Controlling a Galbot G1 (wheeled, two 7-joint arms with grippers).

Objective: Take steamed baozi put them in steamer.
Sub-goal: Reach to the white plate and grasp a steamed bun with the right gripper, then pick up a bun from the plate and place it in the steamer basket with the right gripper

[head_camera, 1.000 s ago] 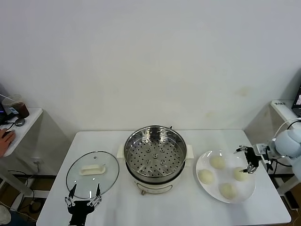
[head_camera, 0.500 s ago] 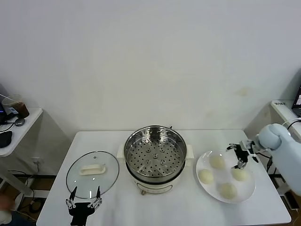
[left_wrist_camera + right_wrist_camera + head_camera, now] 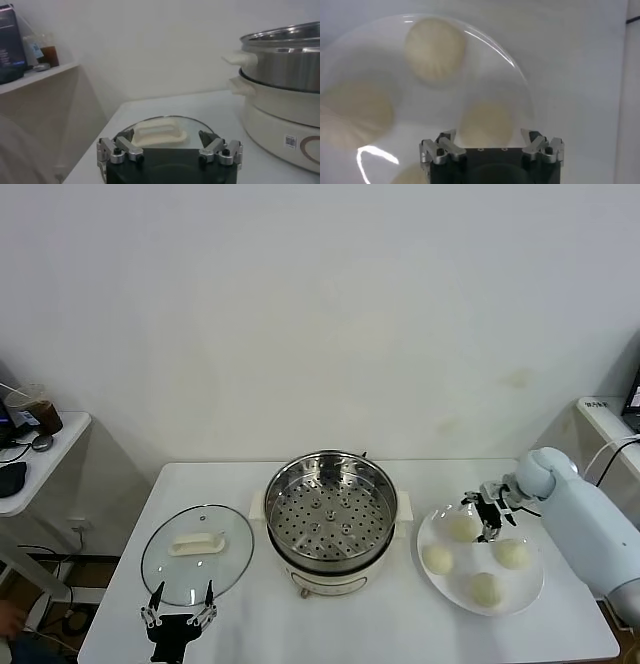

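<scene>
Wide open above the right-hand plate (image 3: 530,596), the right end effector (image 3: 487,512) should cup the nearest baozi (image 3: 462,527), likely soft and light, gently around its sides.

Four baozi (image 3: 462,527) beside empty steamer (image 3: 330,509)

Cream-white baozi (image 3: 463,527), shiny perforated steamer (image 3: 330,514)
</scene>
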